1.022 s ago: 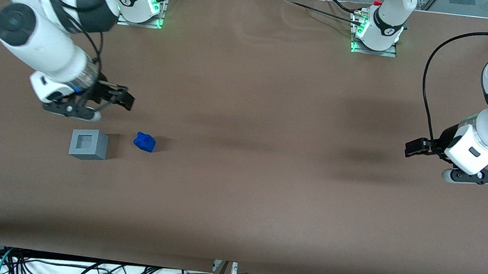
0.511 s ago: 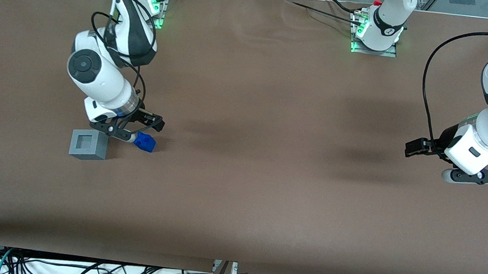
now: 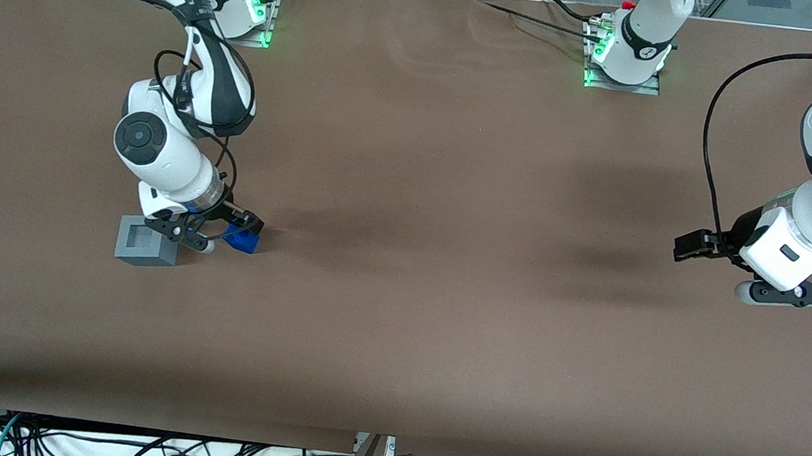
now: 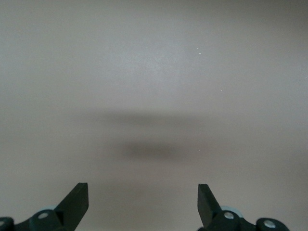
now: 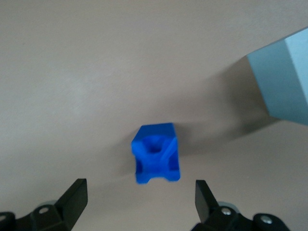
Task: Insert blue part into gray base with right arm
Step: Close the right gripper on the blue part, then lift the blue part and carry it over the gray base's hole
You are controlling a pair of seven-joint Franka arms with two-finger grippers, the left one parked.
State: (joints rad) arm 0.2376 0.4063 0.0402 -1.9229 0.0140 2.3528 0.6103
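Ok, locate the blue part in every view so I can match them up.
Front view: blue part on the table beside the gray base, partly under the open gripper.
Right wrist view: blue part between the fingers.
Left wrist view: not in it.
Shared landmark: gray base.

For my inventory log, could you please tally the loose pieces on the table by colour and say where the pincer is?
Blue: 1, the blue part
Gray: 1, the gray base
Total: 2
The right arm holds its pincer open just above the blue part, beside the base.
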